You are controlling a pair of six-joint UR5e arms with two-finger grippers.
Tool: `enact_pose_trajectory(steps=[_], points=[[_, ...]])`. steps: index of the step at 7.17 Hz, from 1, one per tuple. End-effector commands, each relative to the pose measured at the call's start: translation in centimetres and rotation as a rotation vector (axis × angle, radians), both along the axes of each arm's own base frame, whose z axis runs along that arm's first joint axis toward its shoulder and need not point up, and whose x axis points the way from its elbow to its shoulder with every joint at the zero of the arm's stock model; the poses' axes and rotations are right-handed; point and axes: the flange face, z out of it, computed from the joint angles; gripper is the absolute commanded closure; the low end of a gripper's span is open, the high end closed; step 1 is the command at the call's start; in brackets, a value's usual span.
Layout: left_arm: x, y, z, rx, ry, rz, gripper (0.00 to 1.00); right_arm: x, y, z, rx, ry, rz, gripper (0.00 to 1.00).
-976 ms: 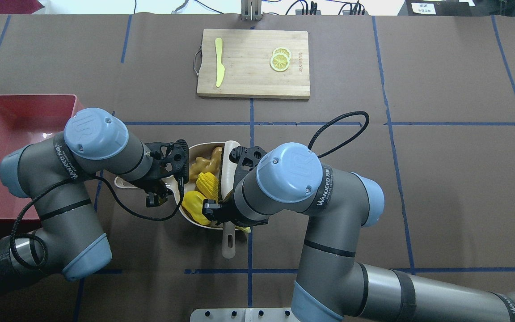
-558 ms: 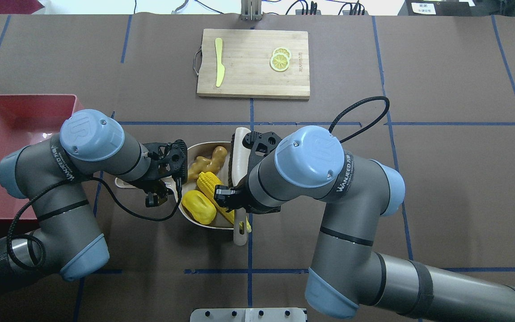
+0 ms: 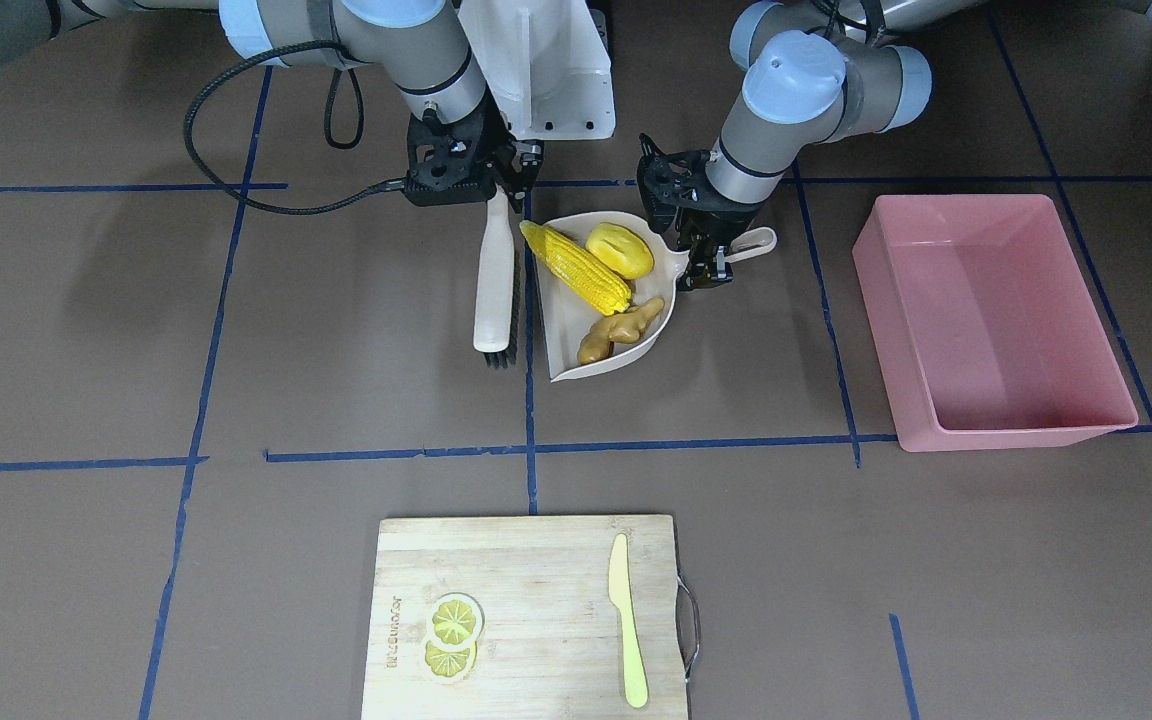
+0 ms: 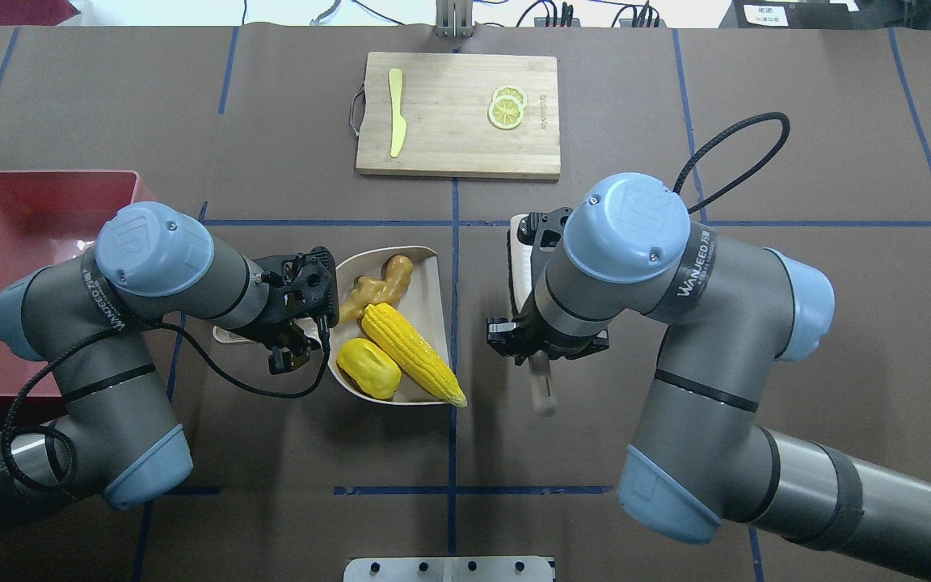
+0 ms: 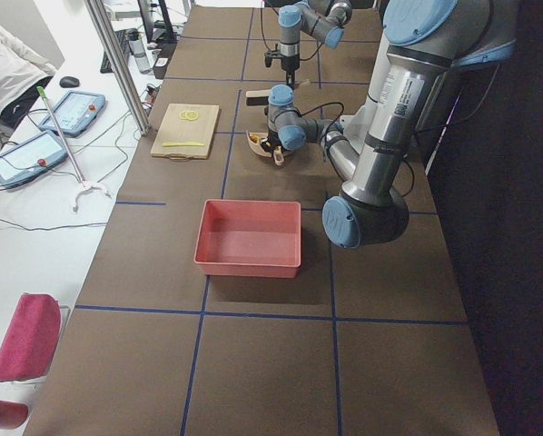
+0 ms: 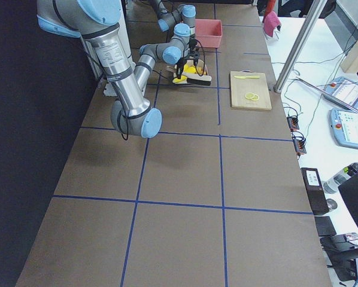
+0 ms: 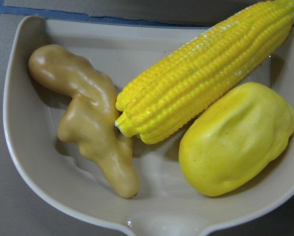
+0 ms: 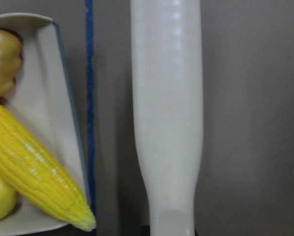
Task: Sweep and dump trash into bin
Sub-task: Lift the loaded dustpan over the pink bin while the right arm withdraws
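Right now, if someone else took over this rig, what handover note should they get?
Left gripper: shut on the handle of the dustpan.
Right gripper: shut on the brush, held beside the dustpan's open edge, not touching it.
Trash: corn cob, potato piece and ginger root all lie in the dustpan. The corn's tip overhangs the open edge.
The bin sits on the robot's left, with no trash in it.
Done: sweeping.
Left: carry the dustpan to the bin and tip it in, probably keeping the open edge raised so the corn does not slide off.
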Motion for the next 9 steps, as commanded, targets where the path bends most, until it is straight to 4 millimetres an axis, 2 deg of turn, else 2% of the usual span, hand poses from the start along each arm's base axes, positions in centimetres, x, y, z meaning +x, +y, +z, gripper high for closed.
enact_pose_trajectory(steps=[1, 3, 4, 5, 8, 9], points=[[-0.6, 0.3, -0.2, -0.046, 0.079, -0.053, 0.99, 1.9, -0.8, 3.9, 0.041, 0.059, -0.043, 1.0], [-2.1, 0.2, -0.8, -0.11, 0.163, -0.058, 0.99, 3.2, -0.1, 7.0, 0.037, 0.092, -0.043, 1.0], [-3.5, -0.9, -1.0, -0.124, 0.174, -0.063, 0.99, 3.6, 0.1, 7.1, 0.04, 0.082, -0.034, 1.0], [-5.6, -2.1, -0.9, -0.137, 0.187, -0.074, 0.99, 3.9, 0.2, 7.7, 0.05, 0.067, -0.025, 1.0], [-12.4, -4.6, 2.4, -0.168, 0.198, -0.129, 0.99, 4.3, -0.1, 7.0, 0.071, 0.057, 0.064, 1.0], [-15.5, -5.8, 3.6, -0.199, 0.201, -0.139, 0.99, 4.3, -0.1, 7.0, 0.071, 0.056, 0.063, 1.0]])
